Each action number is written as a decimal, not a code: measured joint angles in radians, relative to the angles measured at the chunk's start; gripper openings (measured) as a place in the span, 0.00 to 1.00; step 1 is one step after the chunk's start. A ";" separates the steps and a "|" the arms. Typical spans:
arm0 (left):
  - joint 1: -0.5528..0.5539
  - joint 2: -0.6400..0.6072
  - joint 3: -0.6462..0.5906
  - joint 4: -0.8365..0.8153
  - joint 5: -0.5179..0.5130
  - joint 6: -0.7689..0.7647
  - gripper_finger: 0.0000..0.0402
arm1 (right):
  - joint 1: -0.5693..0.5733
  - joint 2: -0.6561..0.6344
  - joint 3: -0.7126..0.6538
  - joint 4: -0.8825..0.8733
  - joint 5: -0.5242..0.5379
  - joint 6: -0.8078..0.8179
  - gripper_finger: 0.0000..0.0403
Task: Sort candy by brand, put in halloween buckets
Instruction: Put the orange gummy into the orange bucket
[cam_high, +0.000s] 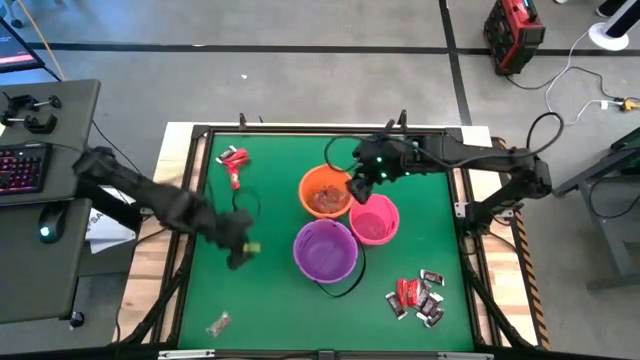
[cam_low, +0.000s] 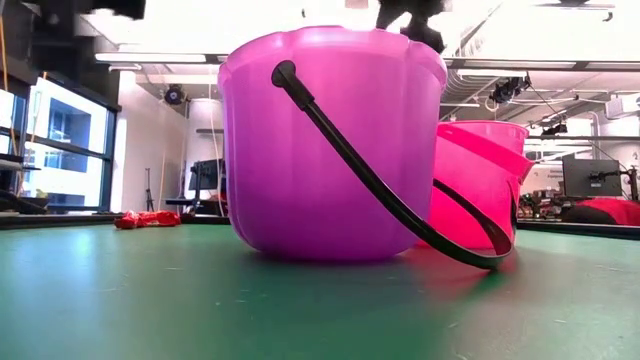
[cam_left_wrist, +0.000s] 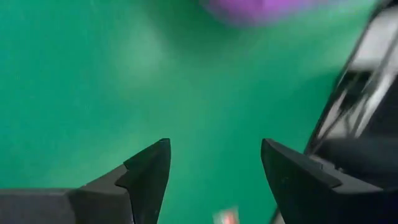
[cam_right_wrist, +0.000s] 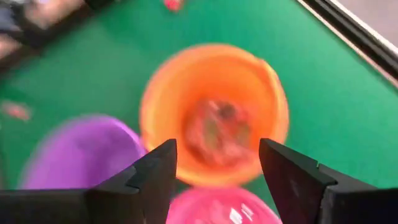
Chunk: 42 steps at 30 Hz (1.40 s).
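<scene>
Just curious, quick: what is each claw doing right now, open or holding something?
Left gripper: open, empty, over the green mat.
Right gripper: open, empty, above the orange bucket.

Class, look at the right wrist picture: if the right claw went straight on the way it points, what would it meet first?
Most likely the orange bucket, probably the candy inside. The open right claw frames it; how far off is unclear.

three small round plastic pails: one orange (cam_high: 325, 192), one pink (cam_high: 375, 220), one purple (cam_high: 325, 250). two dark arms. loose wrapped candy lies in three spots: a red cluster (cam_high: 233, 160), a silvery piece (cam_high: 218, 323), a red-and-dark heap (cam_high: 416, 296).
</scene>
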<state>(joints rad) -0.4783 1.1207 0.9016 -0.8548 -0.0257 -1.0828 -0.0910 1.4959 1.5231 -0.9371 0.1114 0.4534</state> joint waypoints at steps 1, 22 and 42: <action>-0.050 0.039 0.000 0.000 0.020 -0.056 0.60 | 0.009 -0.004 0.001 -0.044 0.020 -0.008 0.55; -0.426 0.619 0.233 0.022 0.173 -0.747 0.60 | 0.077 -0.235 -0.407 -0.014 0.033 0.039 0.55; -0.410 0.711 0.239 0.092 0.209 -0.764 0.12 | 0.087 -0.235 -0.407 -0.007 0.024 -0.037 0.55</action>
<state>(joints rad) -0.8884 1.8318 1.1408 -0.7630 0.1835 -1.8469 -0.0036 1.2606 1.1160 -0.9446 0.1357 0.4168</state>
